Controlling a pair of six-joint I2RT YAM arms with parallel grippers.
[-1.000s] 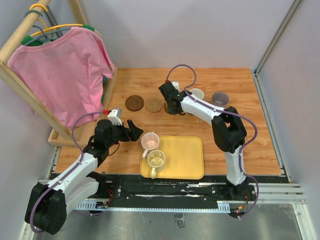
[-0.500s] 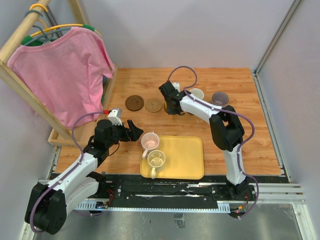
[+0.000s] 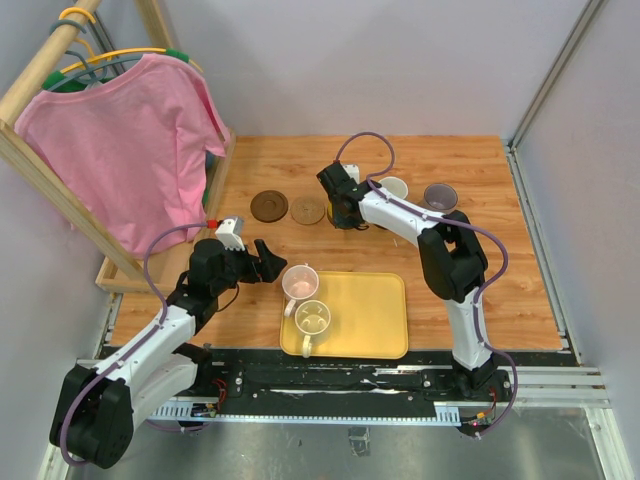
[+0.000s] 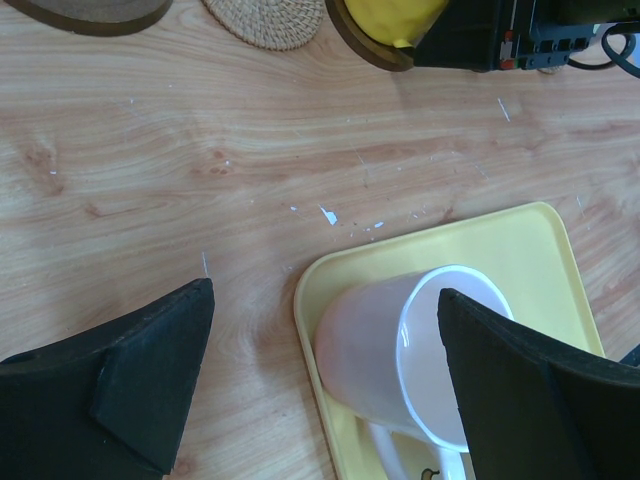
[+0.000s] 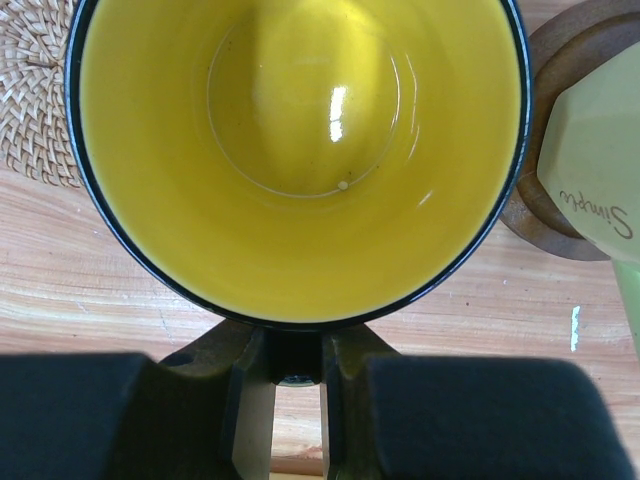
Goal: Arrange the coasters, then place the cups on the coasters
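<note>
- The yellow cup [image 5: 300, 150] stands over a brown coaster [image 4: 362, 45] at the table's [image 3: 500, 270] far middle.
- The right tool [image 5: 297, 385] is closed on its handle, from the cup's 6 o'clock.
- At the cup's 9 o'clock lie the woven coaster [image 3: 308, 210] and, beyond it, the dark coaster [image 3: 268, 206], both bare.
- At its 3 o'clock a green cup [image 5: 590, 150] sits on another coaster [image 5: 530, 220]; the purple cup [image 3: 440, 196] is farther that way.
- The pink cup [image 4: 400, 350] is at the tray's [image 3: 370, 315] 10 o'clock corner, with the cream cup [image 3: 313, 318] at its 6 o'clock.
- The left tool [image 3: 270, 260] hangs wide open at the pink cup's 9 o'clock, gripping nothing.
</note>
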